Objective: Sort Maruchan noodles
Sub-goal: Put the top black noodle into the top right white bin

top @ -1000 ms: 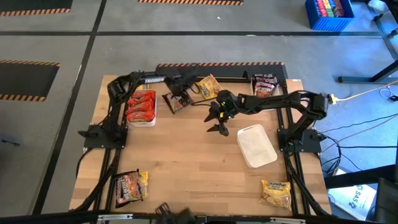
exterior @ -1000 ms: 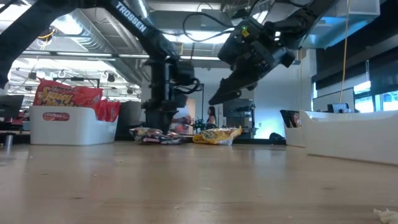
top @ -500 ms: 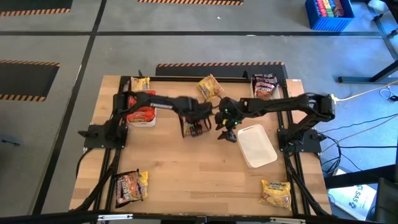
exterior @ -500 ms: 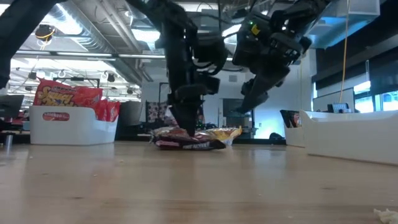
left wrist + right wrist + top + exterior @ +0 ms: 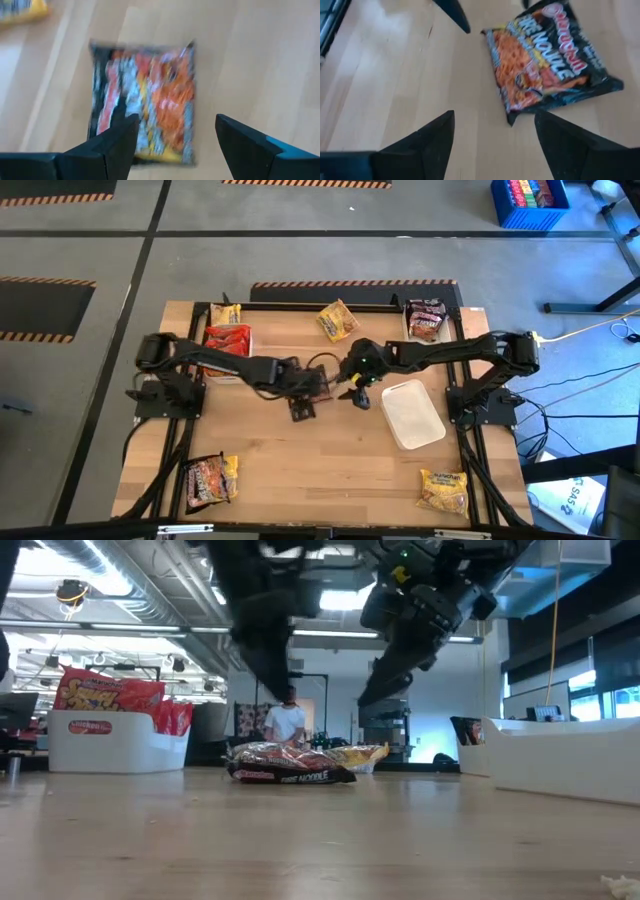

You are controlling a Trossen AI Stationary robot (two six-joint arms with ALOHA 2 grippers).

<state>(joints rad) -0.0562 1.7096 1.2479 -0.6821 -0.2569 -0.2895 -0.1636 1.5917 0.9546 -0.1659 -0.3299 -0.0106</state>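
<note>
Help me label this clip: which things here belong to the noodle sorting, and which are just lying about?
Job:
dark packet, mid-table under the open left gripper
yellow packet
red packets in the left tray
dark packets in the far tray
corner packets and
empty tray
right gripper, open

Lying about:
blue bin
cables

glossy wrappers on pale wood

a dark, crinkly plastic noodle packet (image 5: 547, 55) lies shiny on the smooth, matt light-wood plank table (image 5: 300, 470). a smooth white plastic tray (image 5: 412, 414) sits nearby, beside matt black metal framing (image 5: 465, 455).
</note>
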